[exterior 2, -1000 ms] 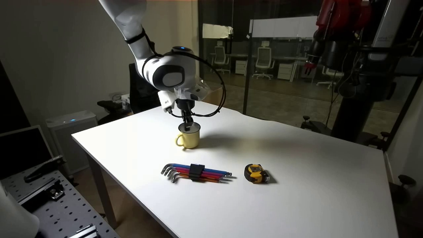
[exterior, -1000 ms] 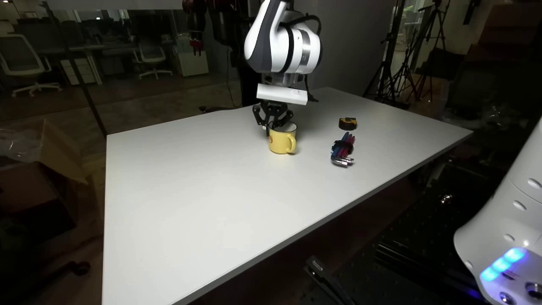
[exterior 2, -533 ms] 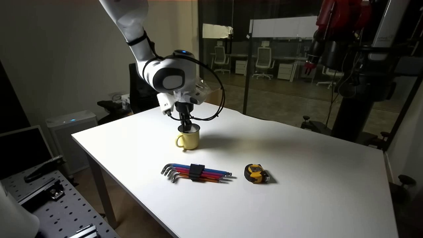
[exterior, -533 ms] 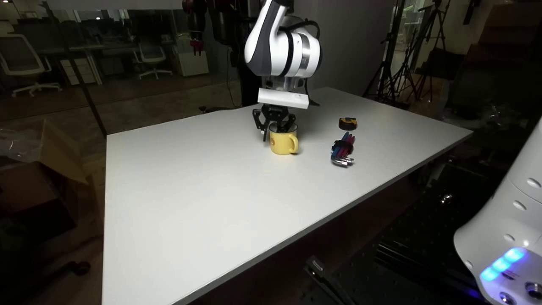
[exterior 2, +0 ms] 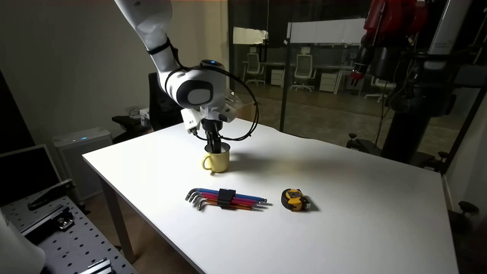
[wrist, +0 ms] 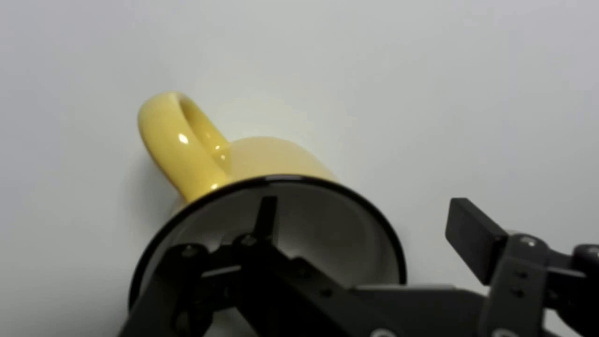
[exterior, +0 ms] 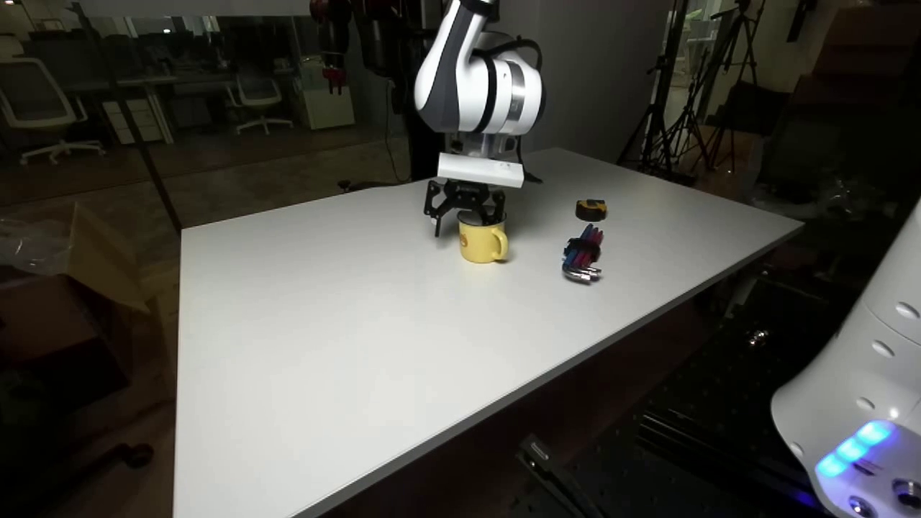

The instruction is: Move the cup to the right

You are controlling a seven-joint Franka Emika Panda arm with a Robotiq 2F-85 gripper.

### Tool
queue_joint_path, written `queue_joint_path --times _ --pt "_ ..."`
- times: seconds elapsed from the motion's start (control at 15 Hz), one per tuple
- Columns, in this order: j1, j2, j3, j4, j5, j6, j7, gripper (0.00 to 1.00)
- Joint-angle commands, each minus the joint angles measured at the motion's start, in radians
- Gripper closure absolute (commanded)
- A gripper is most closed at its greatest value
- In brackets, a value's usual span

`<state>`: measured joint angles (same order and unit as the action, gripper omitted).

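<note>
The yellow cup stands upright on the white table, its handle toward the hex keys' side in an exterior view. It has a dark rim and a pale inside. In the wrist view the cup fills the lower middle, handle pointing up and left. My gripper is open and straddles the cup's wall: one finger reaches down inside the cup, the other hangs outside with a gap between its pad and the rim. In an exterior view the cup partly hides the inner fingertip.
A hex key set with a black holder lies on the table near the cup. Beside it sits a yellow and black tape measure. Behind the table's far edge stands another dark robot with red parts.
My jaws have spread apart, with the outer finger moving away from the cup's wall. The arm has sunk a little. The cup shifted very slightly early on, then stayed put.
</note>
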<state>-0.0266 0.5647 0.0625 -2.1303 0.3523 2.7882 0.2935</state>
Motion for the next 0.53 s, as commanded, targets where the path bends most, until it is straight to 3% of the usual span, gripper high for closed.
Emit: queue_joint_path --times 0.0,0.47 --pt "0.026 -0.045 -0.026 -0.006 -0.015 -0.018 0.019 0.00" --pt "0.095 -0.227 -0.052 -0.094 -0.047 -0.012 0.057 0.00"
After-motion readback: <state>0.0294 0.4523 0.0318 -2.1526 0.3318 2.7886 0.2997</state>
